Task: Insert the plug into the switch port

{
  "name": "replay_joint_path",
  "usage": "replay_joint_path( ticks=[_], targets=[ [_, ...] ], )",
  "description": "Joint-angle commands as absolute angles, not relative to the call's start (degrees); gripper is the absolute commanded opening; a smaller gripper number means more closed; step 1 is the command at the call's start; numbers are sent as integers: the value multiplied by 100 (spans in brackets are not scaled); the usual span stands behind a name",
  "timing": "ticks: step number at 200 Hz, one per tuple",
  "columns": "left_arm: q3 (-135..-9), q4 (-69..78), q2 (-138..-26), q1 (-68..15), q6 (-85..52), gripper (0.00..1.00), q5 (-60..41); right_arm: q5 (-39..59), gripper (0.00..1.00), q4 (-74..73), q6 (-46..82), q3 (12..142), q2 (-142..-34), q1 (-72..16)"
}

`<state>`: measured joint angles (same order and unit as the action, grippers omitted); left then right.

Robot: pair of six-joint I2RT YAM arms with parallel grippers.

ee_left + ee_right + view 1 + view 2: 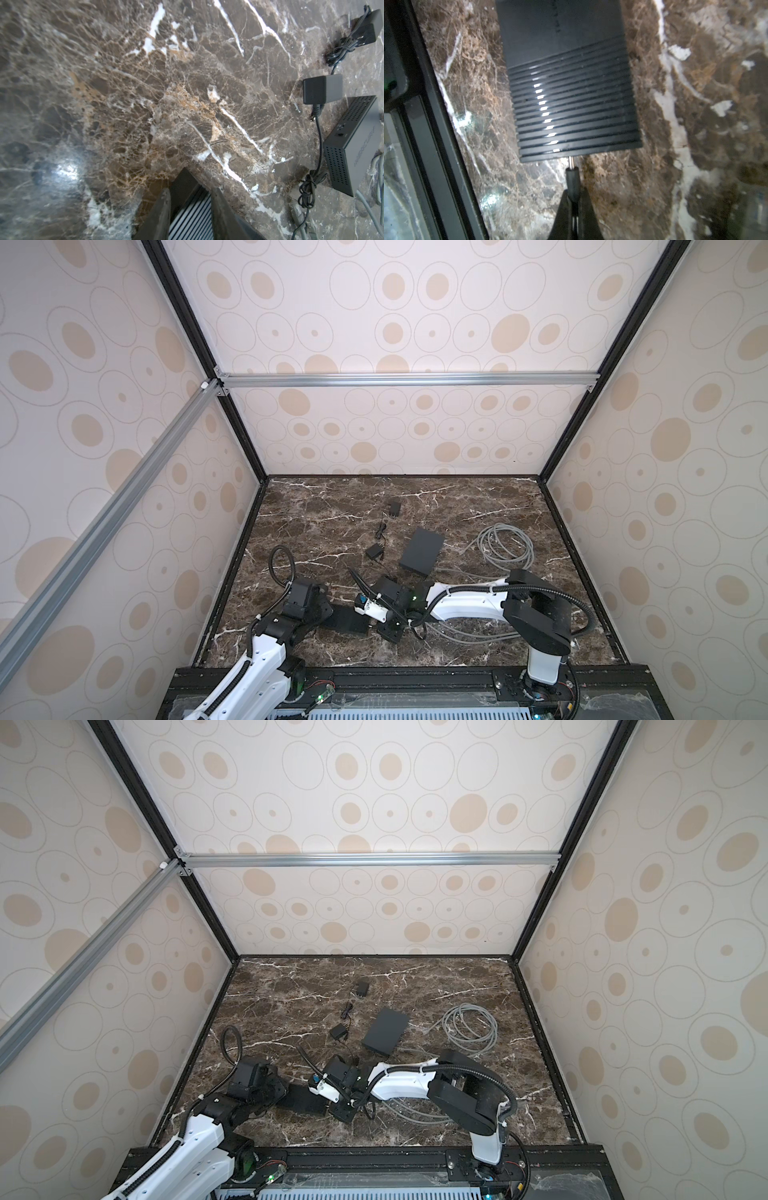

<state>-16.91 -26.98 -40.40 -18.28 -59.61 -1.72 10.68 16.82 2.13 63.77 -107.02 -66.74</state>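
In both top views the ribbed switch (347,620) (305,1100) lies flat on the marble table (478,506) (449,986), near the front edge and left of centre. The left gripper (326,612) (282,1091) meets it from the left and the right gripper (374,624) (332,1106) from the right. The wrists cover the fingertips here, so neither grip can be read from above. Farther back sit a second switch (422,551) (384,1031), a coil of grey cable (505,549) (469,1029) to its right, and two black adapters (374,551) (338,1031) to its left.

In the left wrist view, the left gripper (190,190) has its two dark fingers (164,212) set on either side of the ribbed switch (191,214), clamped on its end. The second switch (353,149), with perforated sides, and an adapter (322,91) lie well apart from it.

In the right wrist view, the right gripper (573,193) is pinched tight on the black barrel of the plug (572,180). The plug points straight at the ribbed switch (571,99). Its bare metal tip reaches the switch's edge, with a short length of metal showing. The port face is turned away, so it may be partly in, but I cannot tell.
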Motion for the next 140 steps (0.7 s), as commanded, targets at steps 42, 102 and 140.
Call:
replay_joint_path(
  ticks=[42, 102, 140],
  targets=[
    [-1679, -2762, -4000, -1867, -6024, 33, -211, 914, 0, 1824, 228, 6662, -10960, -6741],
    [-1670, -2760, -3981, -1870, -6029, 33, -215, 784, 0, 2011, 165, 6830, -11028, -6742],
    [-1668, -2762, -3975, -1869, -6029, 34, -229, 572, 0, 2078, 210, 6935, -11074, -6744]
  ],
)
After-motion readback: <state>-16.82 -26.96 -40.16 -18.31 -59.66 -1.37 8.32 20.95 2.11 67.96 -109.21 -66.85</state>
